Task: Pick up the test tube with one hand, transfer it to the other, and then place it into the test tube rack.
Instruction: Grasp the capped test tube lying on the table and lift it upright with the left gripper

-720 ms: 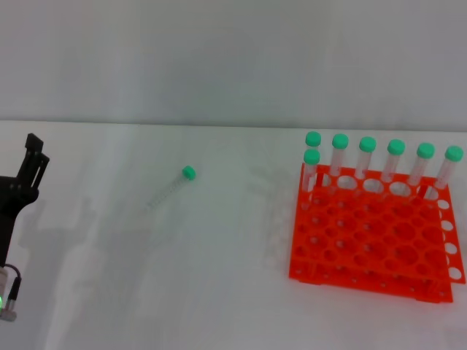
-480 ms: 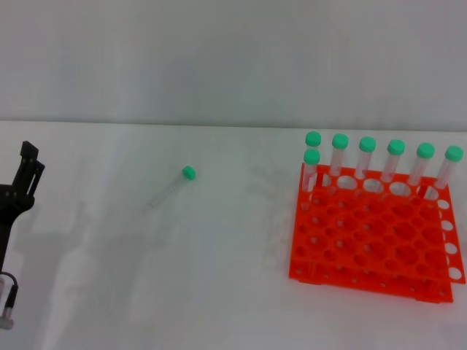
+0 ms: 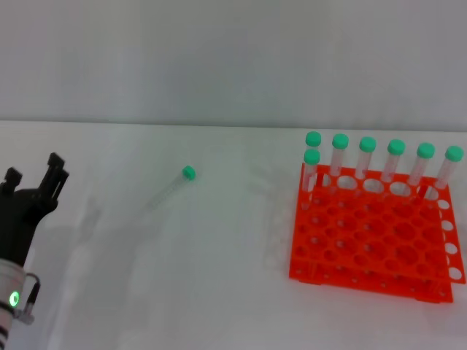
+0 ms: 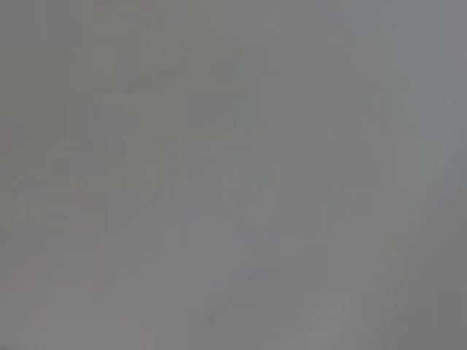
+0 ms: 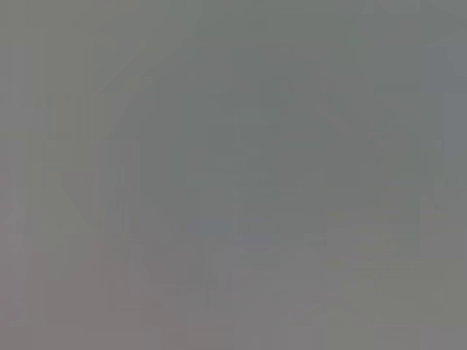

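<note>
The test tube (image 3: 172,188) lies on the white table, left of centre, with its green cap (image 3: 188,173) at the far right end. My left gripper (image 3: 34,172), black on a white banded arm with a green light (image 3: 13,298), hangs at the left edge of the head view. Its fingers stand apart and empty, well left of the tube. The orange test tube rack (image 3: 372,244) stands at the right. My right gripper is out of view. Both wrist views show only plain grey.
Several green-capped tubes (image 3: 367,159) stand upright along the rack's far row, one more (image 3: 311,169) just in front at its left end. The table's far edge (image 3: 146,125) meets a grey wall. Bare table lies between the tube and the rack.
My left gripper has moved right and down into the head view and turned, so both fingers now show. The tube and rack have not moved.
</note>
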Controlling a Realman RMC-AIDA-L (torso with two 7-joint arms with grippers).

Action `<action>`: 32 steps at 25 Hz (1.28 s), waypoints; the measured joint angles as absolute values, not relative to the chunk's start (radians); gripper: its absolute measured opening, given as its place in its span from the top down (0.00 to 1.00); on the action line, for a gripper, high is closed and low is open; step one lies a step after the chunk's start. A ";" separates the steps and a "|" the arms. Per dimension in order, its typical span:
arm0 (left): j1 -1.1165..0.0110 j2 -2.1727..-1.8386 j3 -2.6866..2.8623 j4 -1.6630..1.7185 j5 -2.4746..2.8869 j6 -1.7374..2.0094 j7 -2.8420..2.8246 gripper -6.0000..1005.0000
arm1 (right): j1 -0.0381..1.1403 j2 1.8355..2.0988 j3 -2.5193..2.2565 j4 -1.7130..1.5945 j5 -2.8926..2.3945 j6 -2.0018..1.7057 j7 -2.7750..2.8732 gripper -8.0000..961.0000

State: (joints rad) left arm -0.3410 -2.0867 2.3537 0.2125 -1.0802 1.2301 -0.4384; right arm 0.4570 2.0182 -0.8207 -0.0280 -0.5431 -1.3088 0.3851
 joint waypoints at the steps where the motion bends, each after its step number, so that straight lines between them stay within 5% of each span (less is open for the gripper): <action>1: -0.353 -2.084 2.354 0.211 -1.076 1.221 -0.451 0.12 | 0.462 2.018 -0.821 -0.028 -0.543 -1.300 0.385 0.10; 6: -0.388 -2.066 2.354 0.202 -1.064 1.232 -0.526 0.12 | 0.467 2.018 -0.821 -0.028 -0.543 -1.284 0.385 0.10; 15: -0.515 -1.896 2.357 -0.081 -0.729 1.321 -1.184 0.12 | 0.466 2.016 -0.818 -0.031 -0.538 -1.266 0.380 0.10; 32: -0.911 -1.760 2.869 -0.739 -0.237 1.523 -1.830 0.13 | 0.483 2.023 -0.822 -0.050 -0.543 -1.235 0.382 0.10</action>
